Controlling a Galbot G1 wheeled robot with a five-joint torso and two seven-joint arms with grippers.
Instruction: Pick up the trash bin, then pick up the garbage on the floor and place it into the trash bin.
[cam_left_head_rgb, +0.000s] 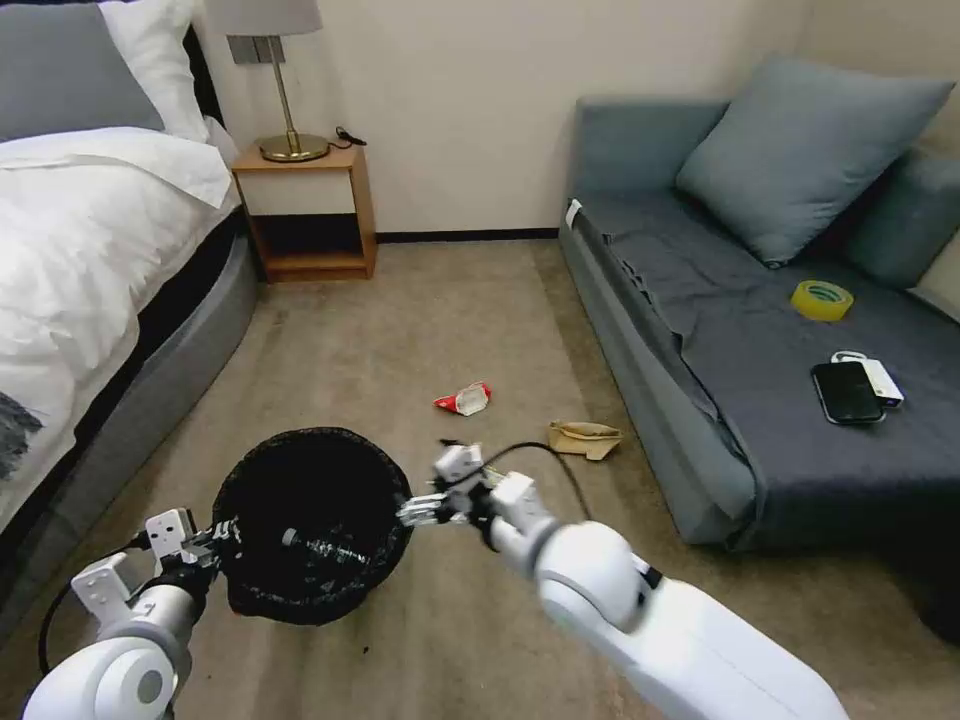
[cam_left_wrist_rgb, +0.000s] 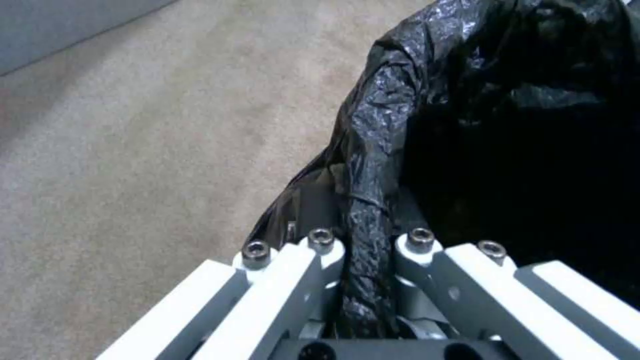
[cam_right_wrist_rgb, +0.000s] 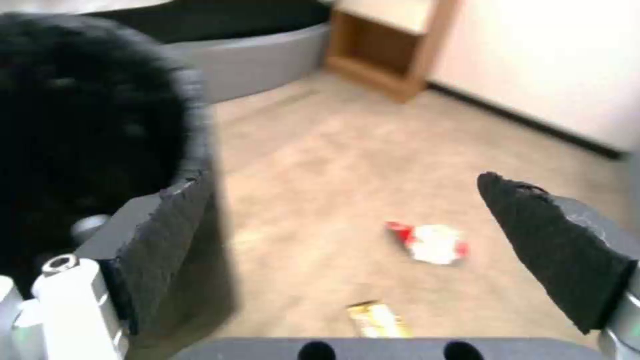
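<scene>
At the trash bin (cam_left_head_rgb: 310, 520) rim — left tool (cam_left_wrist_rgb: 367, 260) pinching its liner, right tool (cam_right_wrist_rgb: 353, 250) spread wide alongside.

left gripper (cam_left_head_rgb: 222, 540) gripping trash bin (cam_left_head_rgb: 312, 522) rim, right gripper (cam_left_head_rgb: 415, 510) beside

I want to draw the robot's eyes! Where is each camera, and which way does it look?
Head view: up on the head, looking down at the carpet; both arms show, the left gripper on the bin rim, the right gripper beside it.
Left wrist view: on the left wrist, facing the bin's rim pinched between its fingers.
Right wrist view: on the right wrist, facing the floor past its open fingers, seeing the red packet.
Shared: the bin.
</scene>
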